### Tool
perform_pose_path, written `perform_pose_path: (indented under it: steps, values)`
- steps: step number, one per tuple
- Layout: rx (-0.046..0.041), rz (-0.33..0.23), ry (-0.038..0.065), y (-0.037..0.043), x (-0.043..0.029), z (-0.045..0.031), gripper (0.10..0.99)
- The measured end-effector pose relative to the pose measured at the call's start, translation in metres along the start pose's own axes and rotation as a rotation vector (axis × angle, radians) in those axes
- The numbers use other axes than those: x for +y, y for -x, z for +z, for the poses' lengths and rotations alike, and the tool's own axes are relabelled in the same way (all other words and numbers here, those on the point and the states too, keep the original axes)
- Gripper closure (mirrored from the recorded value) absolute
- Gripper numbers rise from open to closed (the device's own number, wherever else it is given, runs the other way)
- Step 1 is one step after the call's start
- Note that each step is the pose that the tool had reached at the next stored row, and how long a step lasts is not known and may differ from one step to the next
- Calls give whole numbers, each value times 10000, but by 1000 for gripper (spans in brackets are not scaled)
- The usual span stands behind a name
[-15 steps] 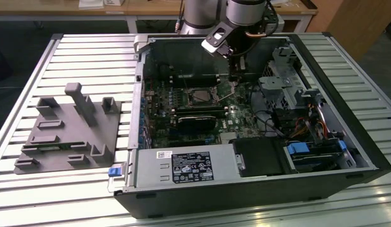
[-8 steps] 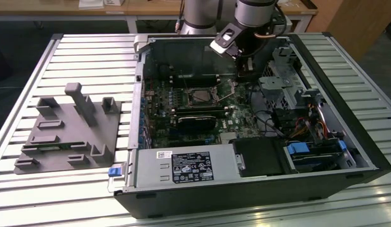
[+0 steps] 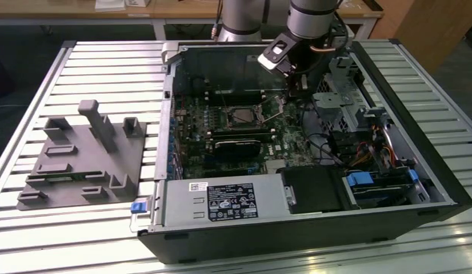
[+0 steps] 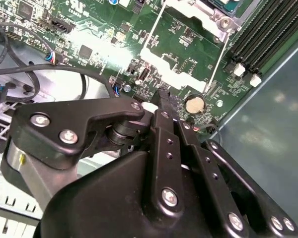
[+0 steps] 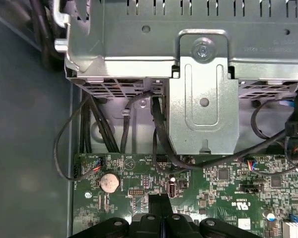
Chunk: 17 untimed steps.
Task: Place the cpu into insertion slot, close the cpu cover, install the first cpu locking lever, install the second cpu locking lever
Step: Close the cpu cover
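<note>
Slatted table (image 3: 91,63) is carrying an open computer case (image 3: 297,242); the gripper (image 4: 163,98), clenched shut, is hovering over its green board (image 5: 213,191).

Arm (image 3: 311,17) angled steeply down, black pincer (image 4: 163,98) pointing downward, fingers (image 5: 155,206) pressed together.

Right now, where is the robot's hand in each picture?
Exterior view: hand inside the open computer case, above the green board.
Second wrist view: hand shut, tips beside the coin cell.
First wrist view: hand near that coin cell.
Shared landmark: the green board.
</note>
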<state>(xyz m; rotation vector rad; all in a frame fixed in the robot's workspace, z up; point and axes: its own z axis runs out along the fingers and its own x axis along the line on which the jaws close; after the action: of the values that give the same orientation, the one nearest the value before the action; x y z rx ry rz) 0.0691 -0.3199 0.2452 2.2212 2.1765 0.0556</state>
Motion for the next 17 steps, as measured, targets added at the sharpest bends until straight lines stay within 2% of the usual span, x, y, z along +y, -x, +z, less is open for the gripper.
perform_pose_path:
  steps: [9,17]
  values:
    - [-11,1,-97,0,10,135,980]
    - [-12,0,-99,0,11,142,980]
